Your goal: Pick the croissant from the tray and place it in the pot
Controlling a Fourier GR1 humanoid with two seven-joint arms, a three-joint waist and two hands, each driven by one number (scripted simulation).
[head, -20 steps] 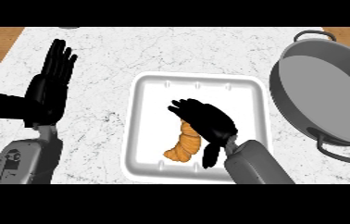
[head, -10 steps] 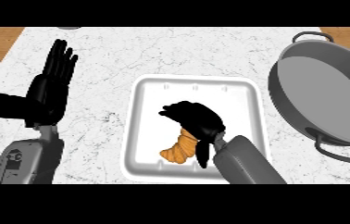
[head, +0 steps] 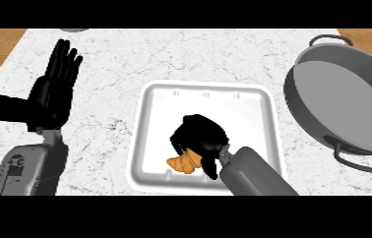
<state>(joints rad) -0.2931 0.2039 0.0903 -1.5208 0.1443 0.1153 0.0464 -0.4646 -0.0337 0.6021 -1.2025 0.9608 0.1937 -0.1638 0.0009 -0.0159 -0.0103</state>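
In the head view a golden-brown croissant (head: 184,163) lies in the lower middle of a white tray (head: 243,102). My right hand (head: 200,136) sits on top of it with fingers curled down over its upper part, so only the lower end shows. The grey pot (head: 330,97) stands at the right edge, apart from the tray, with nothing visible inside it. My left hand (head: 54,89) rests at the left, open, fingers pointing up.
The pot has a handle at its top (head: 330,38) and another at its lower right (head: 352,156). The white marble counter (head: 181,55) runs behind the tray, with wooden strips at the far corners.
My right hand has slid down and left over the croissant and its fingers have curled round it, hiding more of it. The left hand has not moved.
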